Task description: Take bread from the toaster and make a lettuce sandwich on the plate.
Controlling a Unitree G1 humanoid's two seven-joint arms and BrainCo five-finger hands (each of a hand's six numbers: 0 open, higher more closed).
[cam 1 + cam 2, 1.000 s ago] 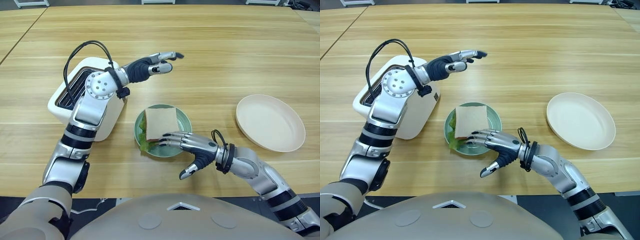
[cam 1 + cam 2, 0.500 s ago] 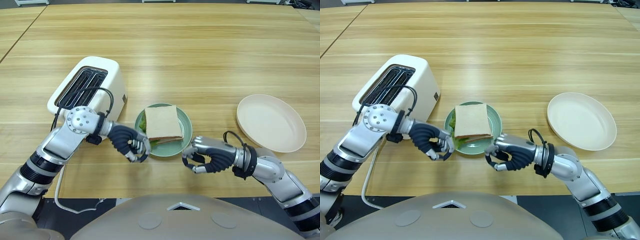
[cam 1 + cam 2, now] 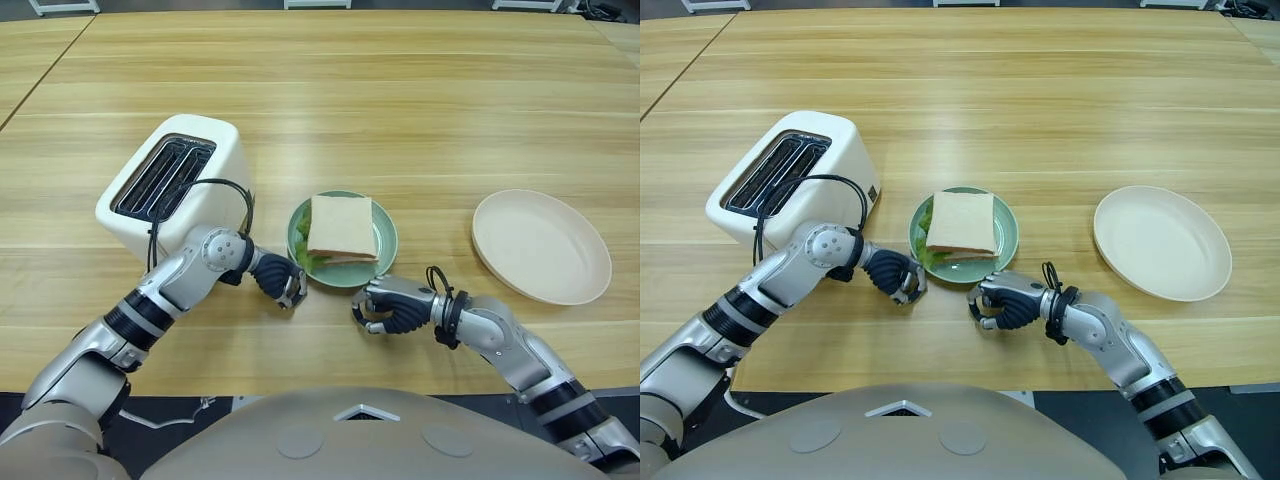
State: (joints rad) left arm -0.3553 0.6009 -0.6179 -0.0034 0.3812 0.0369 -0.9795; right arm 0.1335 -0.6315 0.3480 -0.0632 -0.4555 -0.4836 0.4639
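A small green plate (image 3: pixel 388 255) lies in the middle of the table and holds a sandwich (image 3: pixel 342 227): a white bread slice on top, green lettuce (image 3: pixel 303 251) sticking out at its left side. The white toaster (image 3: pixel 215 170) stands to the left, and both its slots look empty. My left hand (image 3: pixel 281 284) rests on the table at the plate's front left rim, fingers curled, with nothing in it. My right hand (image 3: pixel 386 307) is curled the same way just in front of the plate's front right rim.
A larger beige plate (image 3: pixel 540 245) lies empty at the right. My arm's own black cable (image 3: pixel 232 185) loops over my left forearm. Bare wooden table stretches behind the plates.
A second ago my left hand was open above the table behind the plate and my right hand lay open on the green plate. Both have curled and now sit at its front; the plate has slid slightly away and rightward.
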